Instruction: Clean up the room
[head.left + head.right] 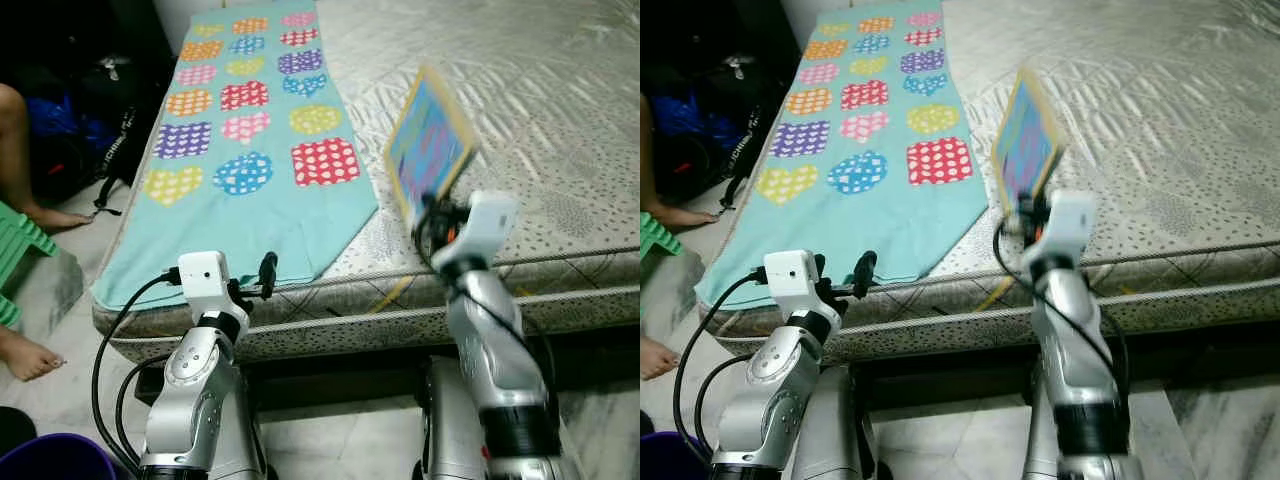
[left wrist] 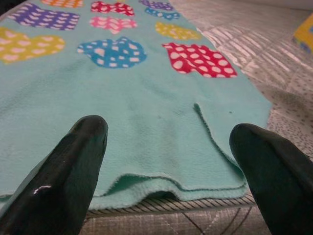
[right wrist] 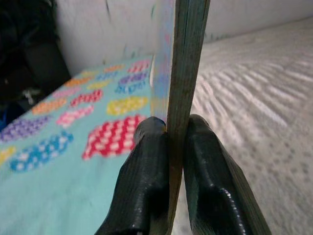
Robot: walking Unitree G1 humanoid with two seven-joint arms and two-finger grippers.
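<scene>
A thin wooden board with a yellow border and blue face stands on edge above the bed's near side, with my right gripper shut on its lower edge. The right wrist view has both fingers pressed against the board. A teal blanket with dotted hearts lies flat along the left part of the mattress. My left gripper hovers open at the blanket's near hem, holding nothing.
A person's leg and foot are on the floor at the left, beside a green plastic stool. Dark bags lie by the bed's far left corner. A purple bin rim is at my lower left.
</scene>
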